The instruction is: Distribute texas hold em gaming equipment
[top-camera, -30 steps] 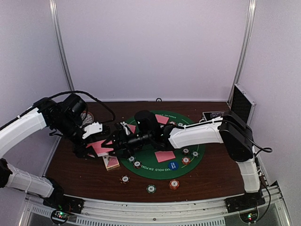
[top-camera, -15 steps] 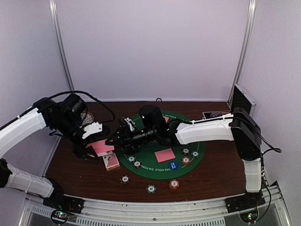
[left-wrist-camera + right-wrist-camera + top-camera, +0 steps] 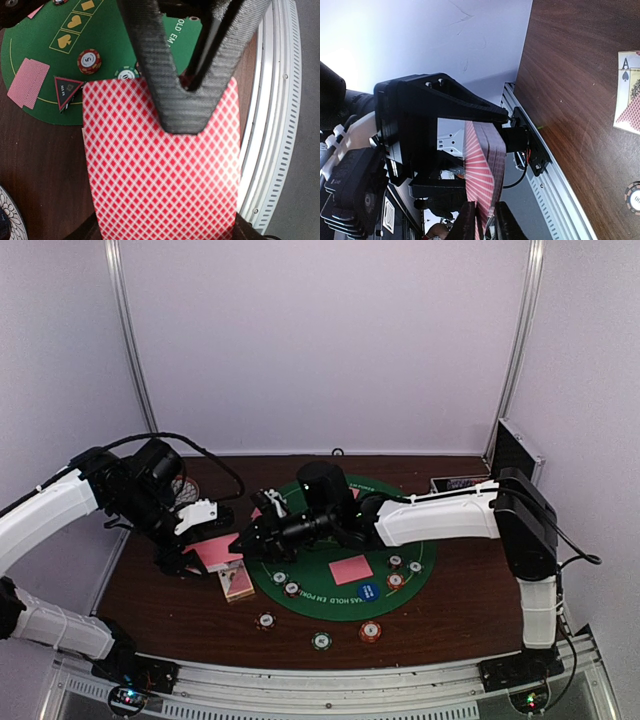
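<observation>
**Deck held out, second claw at its edge**

You have the left claw (image 3: 195, 552) clenched on the deck of cards (image 3: 150, 190), held above the desk (image 3: 450, 610) at the left rim of the green mat (image 3: 310, 578), pink backs toward its own camera. My judgement: held so, it offers a free edge from which one card can be drawn. Your right claw (image 3: 487, 222) reaches across the mat with its fingers (image 3: 469, 222) narrowed on either side of that edge. Whether it grips a card yet, or how many, I cannot tell. Several cards lie face down on the mat, and a small stack (image 3: 237, 583) sits on the desk just beside the rim. Chips (image 3: 370, 631) lie on the near part of the mat and on the desk in front of it. Dealing appears part done. Risk noted: the pinch may lift several cards at once
</observation>
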`<state>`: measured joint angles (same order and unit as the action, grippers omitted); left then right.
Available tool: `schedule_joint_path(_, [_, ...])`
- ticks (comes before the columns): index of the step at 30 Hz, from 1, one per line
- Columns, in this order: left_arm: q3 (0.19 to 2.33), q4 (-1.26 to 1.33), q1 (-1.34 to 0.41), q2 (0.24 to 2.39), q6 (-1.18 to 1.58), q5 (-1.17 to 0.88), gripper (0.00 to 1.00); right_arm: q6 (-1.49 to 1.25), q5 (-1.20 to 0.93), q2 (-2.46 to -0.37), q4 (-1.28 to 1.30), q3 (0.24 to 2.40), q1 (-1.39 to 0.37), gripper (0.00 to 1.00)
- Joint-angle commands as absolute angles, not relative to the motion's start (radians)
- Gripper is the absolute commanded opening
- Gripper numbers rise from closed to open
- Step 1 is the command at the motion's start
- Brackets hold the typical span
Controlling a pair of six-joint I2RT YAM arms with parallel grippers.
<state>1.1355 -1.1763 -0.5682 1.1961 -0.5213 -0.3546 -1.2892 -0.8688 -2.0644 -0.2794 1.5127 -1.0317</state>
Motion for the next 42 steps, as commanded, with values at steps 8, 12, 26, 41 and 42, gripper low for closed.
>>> schedule_joint_path(8, [1.138,-1.151,-0.563,1.18,-0.521,-0.352,0.0,-1.241,-0.897,-1.982,-0.205,1.502,-0.991,0.0])
schedule_joint_path(12, [1.137,-1.151,-0.563,1.179,-0.522,-0.35,0.0,-1.214,-0.907,-1.961,-0.159,1.494,-0.963,0.0])
schedule_joint_path(26, [1.14,-1.151,-0.563,1.174,-0.523,-0.337,0.0,-0.937,-0.922,-1.957,0.194,1.569,-0.623,0.0])
schedule_joint_path(41, [1.142,-1.144,-0.563,1.187,-0.528,-0.338,0.0,-0.712,-0.73,-2.404,0.584,2.177,-0.413,0.0])
schedule_joint_path(42, [1.142,-1.143,-0.563,1.189,-0.528,-0.337,0.0,-0.717,-0.729,-2.433,0.584,2.212,-0.409,0.0])
